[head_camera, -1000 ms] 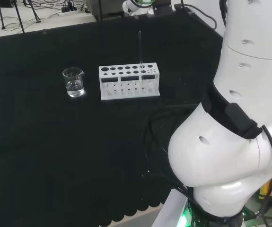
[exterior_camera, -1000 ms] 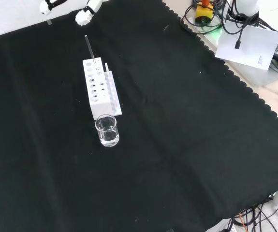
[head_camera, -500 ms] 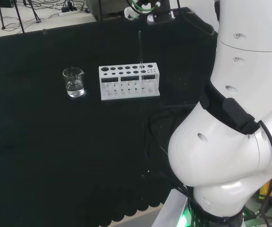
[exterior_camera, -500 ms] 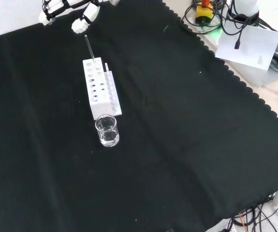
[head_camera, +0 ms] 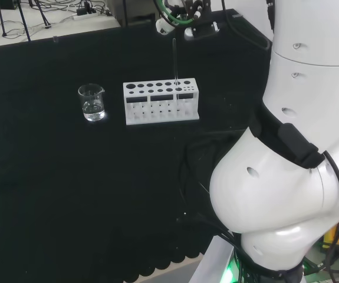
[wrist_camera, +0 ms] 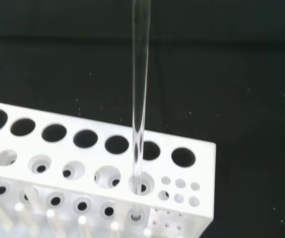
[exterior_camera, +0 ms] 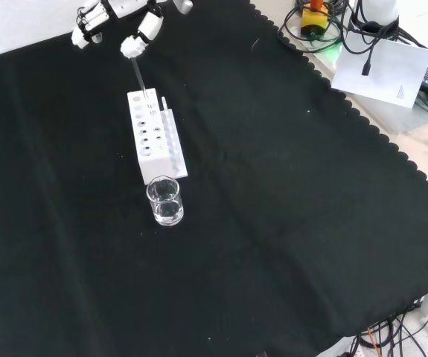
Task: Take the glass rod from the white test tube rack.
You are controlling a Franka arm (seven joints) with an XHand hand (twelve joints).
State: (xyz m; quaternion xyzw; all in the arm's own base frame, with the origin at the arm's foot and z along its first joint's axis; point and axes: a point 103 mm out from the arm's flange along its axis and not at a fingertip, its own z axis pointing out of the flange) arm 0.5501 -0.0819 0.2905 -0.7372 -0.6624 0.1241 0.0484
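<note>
Glass rod (wrist_camera: 140, 99) upright in rack (wrist_camera: 97, 168) (end hole); hand (exterior_camera: 135, 41) above

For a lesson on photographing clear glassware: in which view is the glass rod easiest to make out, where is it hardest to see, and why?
Wrist view: the glass rod is close and large, pale against black cloth. Head view: a thin faint line above the white test tube rack. Front view: hardest, a short grey streak below the hand, partly against the rack's white.

A black-clothed bench (exterior_camera: 288, 223) carries 1 white rack (exterior_camera: 154, 141) and 1 beaker (exterior_camera: 164, 201).
</note>
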